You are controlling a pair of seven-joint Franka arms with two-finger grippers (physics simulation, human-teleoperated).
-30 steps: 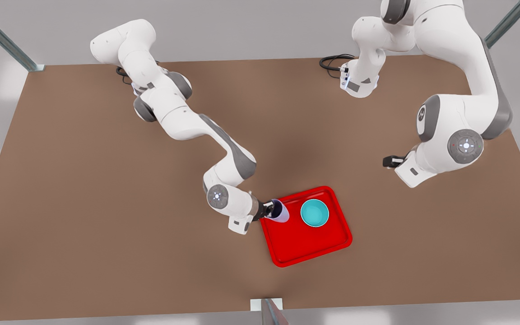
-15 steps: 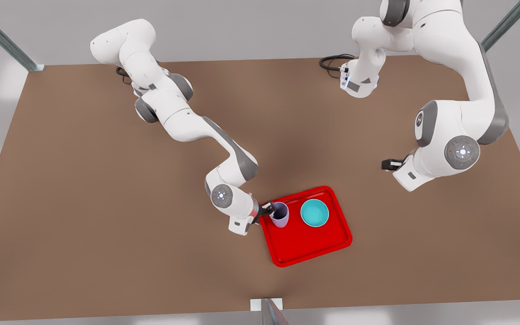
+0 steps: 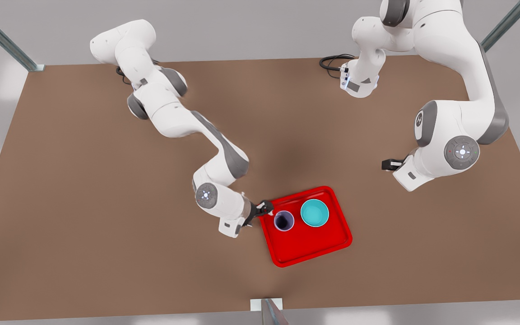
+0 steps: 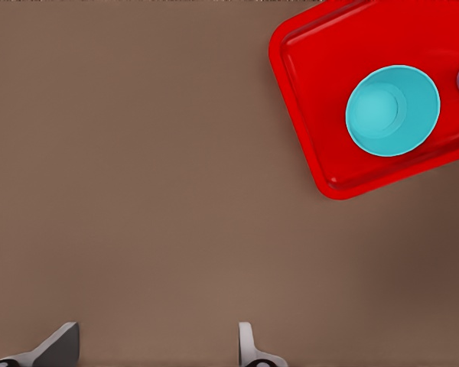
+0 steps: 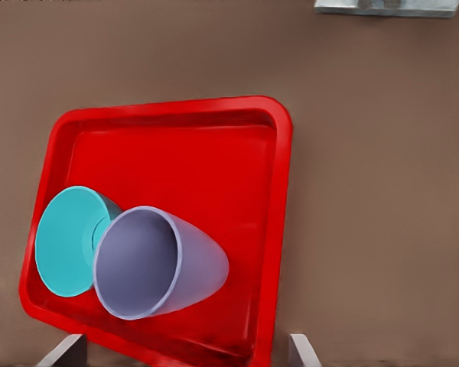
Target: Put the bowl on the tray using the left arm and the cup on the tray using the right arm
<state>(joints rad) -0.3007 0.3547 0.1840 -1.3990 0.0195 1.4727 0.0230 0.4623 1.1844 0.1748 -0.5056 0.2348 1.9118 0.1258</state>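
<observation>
Since the earlier frames, cup released, now upright on tray; right gripper, fingers open, backed off to tray's left edge. Bowl sits just beside cup, to its right. Left gripper, fingers open, waits over bare surface. Both placements look done; only retreat remains.

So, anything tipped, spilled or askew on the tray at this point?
Nothing stands out. The cup stands upright on the tray beside the bowl. The open right gripper sits at the tray's edge, apart from the cup; the open left gripper waits over bare table.
</observation>
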